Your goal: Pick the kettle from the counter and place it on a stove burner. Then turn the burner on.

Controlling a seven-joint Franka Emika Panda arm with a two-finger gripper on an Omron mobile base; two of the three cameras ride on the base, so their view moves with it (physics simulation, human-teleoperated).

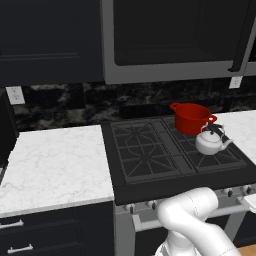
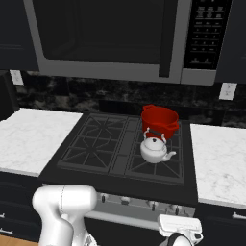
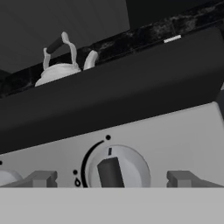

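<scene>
Silvery kettle (image 2: 154, 150) sits on the burner (image 2: 154, 163); gripper (image 3: 111, 179), spread, brackets the knob (image 3: 117, 168) at six o'clock; off-centre closing could slip.

The kettle (image 1: 210, 142) sits on the front right burner (image 1: 216, 156) of the stove (image 1: 150, 150), just in front of the pot (image 1: 192, 118) on the rear right burner. Tabletop (image 1: 52, 165) flanks the stove on both sides. A microwave (image 2: 115, 38) hangs above. Knobs (image 3: 117, 168) line the stove's front, below the kettle.
</scene>
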